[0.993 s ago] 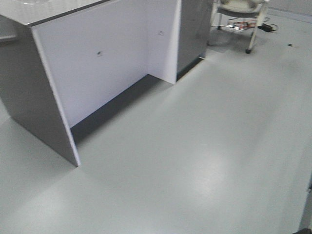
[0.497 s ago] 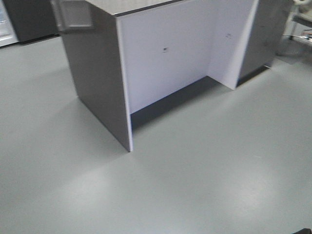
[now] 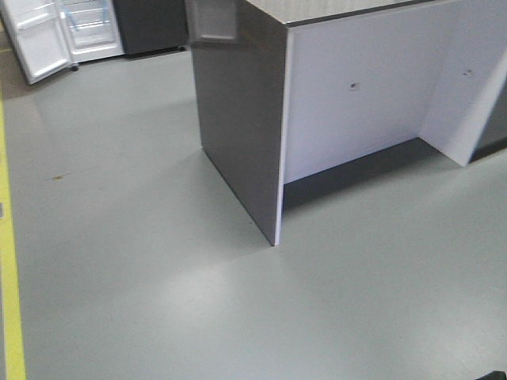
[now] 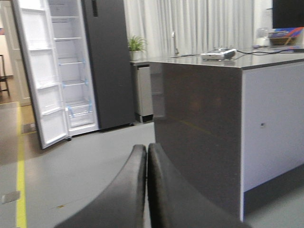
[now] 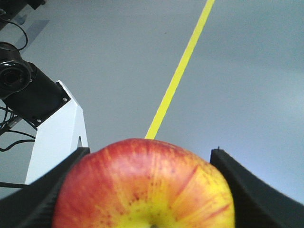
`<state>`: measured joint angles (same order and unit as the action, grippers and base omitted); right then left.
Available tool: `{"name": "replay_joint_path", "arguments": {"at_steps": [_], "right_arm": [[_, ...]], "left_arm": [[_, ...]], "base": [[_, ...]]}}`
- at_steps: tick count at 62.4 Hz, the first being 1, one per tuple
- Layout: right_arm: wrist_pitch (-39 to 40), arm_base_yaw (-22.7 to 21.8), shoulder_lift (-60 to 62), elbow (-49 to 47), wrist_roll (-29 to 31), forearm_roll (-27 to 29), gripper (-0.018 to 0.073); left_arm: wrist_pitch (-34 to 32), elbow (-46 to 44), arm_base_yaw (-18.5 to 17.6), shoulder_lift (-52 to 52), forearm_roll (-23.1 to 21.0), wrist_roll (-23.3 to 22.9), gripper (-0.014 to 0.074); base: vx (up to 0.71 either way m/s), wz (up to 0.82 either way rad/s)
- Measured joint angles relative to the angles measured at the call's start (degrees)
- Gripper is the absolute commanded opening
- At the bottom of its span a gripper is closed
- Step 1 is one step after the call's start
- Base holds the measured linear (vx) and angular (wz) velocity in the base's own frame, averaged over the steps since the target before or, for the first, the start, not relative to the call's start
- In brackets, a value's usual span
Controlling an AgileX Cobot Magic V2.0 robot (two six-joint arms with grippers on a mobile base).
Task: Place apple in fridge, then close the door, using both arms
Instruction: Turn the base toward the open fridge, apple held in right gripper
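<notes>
Red-and-yellow apple [image 5: 142, 190] is being clamped by the right gripper [image 5: 149, 159], well apart from the open fridge [image 4: 107, 61]. The left gripper [image 4: 146, 154] is being held together, empty. The fridge is best approached squarely, grip firm.

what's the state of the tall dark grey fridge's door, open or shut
Open: the tall dark grey fridge has one white-lined door swung wide, exposing its shelves.

Grey floor [image 3: 158, 301] w/ counter [image 3: 238, 119], fridge [image 4: 109, 61], tape [image 3: 9, 277].
</notes>
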<state>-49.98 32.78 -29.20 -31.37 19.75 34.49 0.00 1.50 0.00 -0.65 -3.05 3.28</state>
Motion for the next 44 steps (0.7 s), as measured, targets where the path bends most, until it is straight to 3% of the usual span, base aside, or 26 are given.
{"name": "replay_joint_path", "arguments": {"at_steps": [44], "right_arm": [[0.0, 0.0, 0.0, 0.0, 0.0, 0.0, 0.0361]], "left_arm": [[0.0, 0.0, 0.0, 0.0, 0.0, 0.0, -0.0006]], "base": [[0.07, 0.32]]}}
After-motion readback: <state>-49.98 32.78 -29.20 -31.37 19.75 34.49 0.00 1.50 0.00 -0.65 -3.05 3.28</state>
